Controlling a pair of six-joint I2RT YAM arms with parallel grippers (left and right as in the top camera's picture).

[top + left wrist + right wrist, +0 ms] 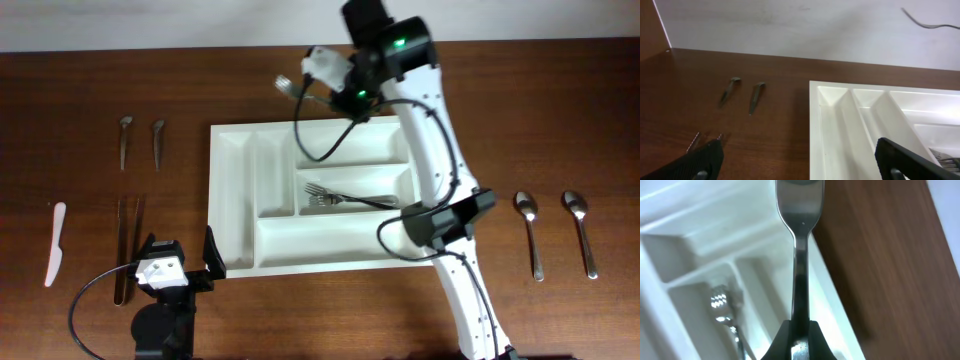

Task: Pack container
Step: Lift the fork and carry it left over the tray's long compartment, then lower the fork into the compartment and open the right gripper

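The container is a large white compartment tray lying mid-table. Several forks lie in its middle crosswise compartment. My right gripper hovers over the tray's far edge, shut on the handle of a metal fork. In the right wrist view the fork points away from the shut gripper, above the tray's rim, with the lying forks below. My left gripper is open and empty at the tray's near left corner. In the left wrist view the left gripper straddles the tray's left rim.
Two large spoons lie right of the tray. On the left are two small spoons, a white plastic knife and a pair of long dark tongs. The small spoons also show ahead of the left gripper.
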